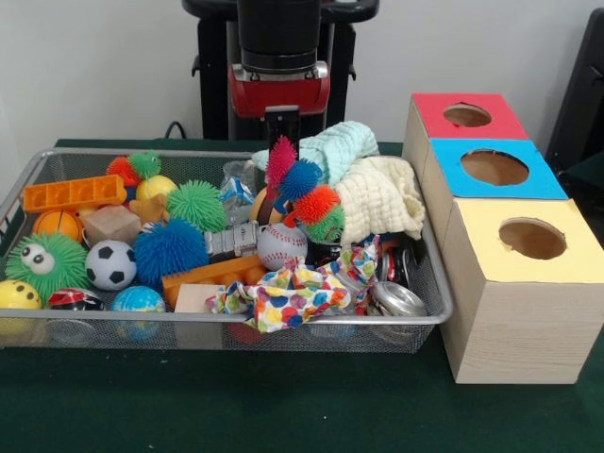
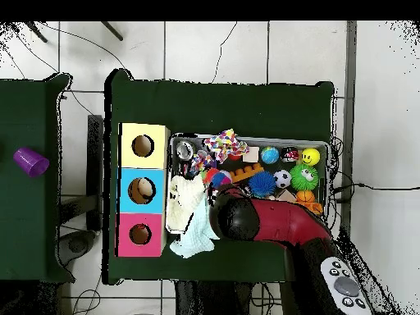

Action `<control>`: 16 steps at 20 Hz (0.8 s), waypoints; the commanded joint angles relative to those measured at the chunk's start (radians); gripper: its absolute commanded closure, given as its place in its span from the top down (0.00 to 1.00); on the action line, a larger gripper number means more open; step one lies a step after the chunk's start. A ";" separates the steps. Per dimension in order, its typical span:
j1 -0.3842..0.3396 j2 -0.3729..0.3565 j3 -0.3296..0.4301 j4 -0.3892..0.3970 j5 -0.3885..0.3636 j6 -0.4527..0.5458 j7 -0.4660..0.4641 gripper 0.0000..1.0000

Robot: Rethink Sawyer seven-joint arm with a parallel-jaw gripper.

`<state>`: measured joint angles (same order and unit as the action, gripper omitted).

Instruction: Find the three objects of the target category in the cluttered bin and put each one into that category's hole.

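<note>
**Arm low over the bin, beside the spiky toy**

Here the gripper hangs at upper centre of the front view, low over the far side of the wire bin. Its dark tip sits just behind a many-coloured spiky toy; whether it touches, I cannot tell. Whether the pincer is apart or together cannot be told either; the tip is too dark and partly hidden.

The target category is not shown. Likely candidates lie mid-frame and left: the spiky toy, a blue spiky ball, a green spiky ball, a baseball, a soccer ball. Cloths sit to the right: a cream cloth, a pale green cloth, a dotted cloth.

Handling, by judgement: the spiky toys look light and soft; take them round the body, since the bristles would slip. Balls are firmer and may roll. Cloths are limp; pinch a fold.

The boxes stand at right: red box, blue box, yellow box.

In the overhead view the arm reaches from lower right, ending over the bin's left half.
</note>
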<state>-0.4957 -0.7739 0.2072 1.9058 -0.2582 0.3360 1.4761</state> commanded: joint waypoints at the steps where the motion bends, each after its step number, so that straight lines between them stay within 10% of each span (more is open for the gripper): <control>1: 0.016 -0.033 -0.015 0.040 0.053 0.013 0.196 0.00; 16: -0.059 -0.227 0.022 0.048 0.165 0.214 0.089 0.00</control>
<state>-0.5139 -0.9350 0.2015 1.9498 -0.1556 0.4154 1.4761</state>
